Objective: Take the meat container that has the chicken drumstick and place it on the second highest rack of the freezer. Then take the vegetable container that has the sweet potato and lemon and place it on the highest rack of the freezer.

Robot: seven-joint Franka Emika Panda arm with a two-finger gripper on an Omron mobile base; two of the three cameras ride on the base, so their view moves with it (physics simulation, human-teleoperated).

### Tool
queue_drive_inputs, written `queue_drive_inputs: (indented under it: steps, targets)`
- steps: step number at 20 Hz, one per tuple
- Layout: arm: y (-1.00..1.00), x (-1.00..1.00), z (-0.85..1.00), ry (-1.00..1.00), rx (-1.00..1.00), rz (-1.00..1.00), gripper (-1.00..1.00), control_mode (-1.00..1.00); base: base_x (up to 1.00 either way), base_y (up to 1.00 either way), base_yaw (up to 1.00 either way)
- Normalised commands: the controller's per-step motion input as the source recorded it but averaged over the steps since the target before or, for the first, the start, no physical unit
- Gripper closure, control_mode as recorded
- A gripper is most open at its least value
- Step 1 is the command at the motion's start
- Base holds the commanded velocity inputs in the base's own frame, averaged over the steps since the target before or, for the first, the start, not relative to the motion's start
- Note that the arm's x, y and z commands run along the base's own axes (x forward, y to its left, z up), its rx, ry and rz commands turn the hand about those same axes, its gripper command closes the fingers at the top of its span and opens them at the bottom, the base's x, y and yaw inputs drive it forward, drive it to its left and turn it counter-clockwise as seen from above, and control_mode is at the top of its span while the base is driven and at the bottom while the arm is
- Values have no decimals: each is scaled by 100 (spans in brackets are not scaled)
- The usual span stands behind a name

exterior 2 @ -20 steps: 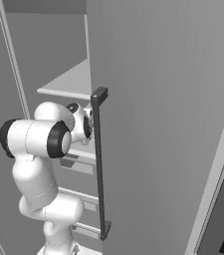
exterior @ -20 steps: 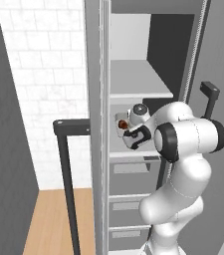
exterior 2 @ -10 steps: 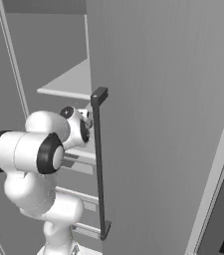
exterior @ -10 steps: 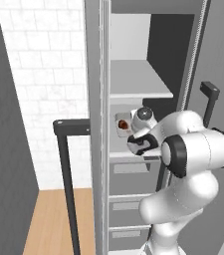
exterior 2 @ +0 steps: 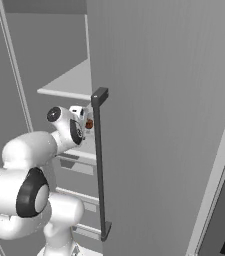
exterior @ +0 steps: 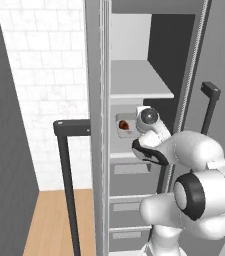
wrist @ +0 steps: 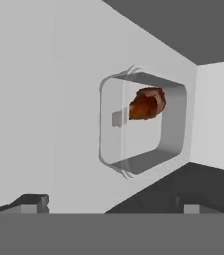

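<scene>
The meat container (wrist: 142,123) with the chicken drumstick (wrist: 147,103) is seen resting on the second highest rack (exterior: 115,152) of the freezer (exterior: 98,150), under the highest rack (exterior: 136,85). The end effector (wrist: 108,201) is seen spread wide and empty, short of the container and apart from it. The retreat is best made straight back along the rack, fingers kept wide, so that the container's rim is not caught and the door handle (exterior 2: 100,165) is not struck. Compared with a second ago, the jaws have been opened from the container, and the hand has been drawn back toward the freezer's front while the elbow has swung lower.
</scene>
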Motion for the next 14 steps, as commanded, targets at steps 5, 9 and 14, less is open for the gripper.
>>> queue_drive_inputs:
  steps: [5,9,14]
  targets:
    - [-5,-82,34,0,0,-9,-100,-100,0,0,0]
    - [-21,-94,38,6,5,-3,-100,-100,0,0,0]
    - [-26,-91,69,21,15,-3,-100,-100,0,0,0]
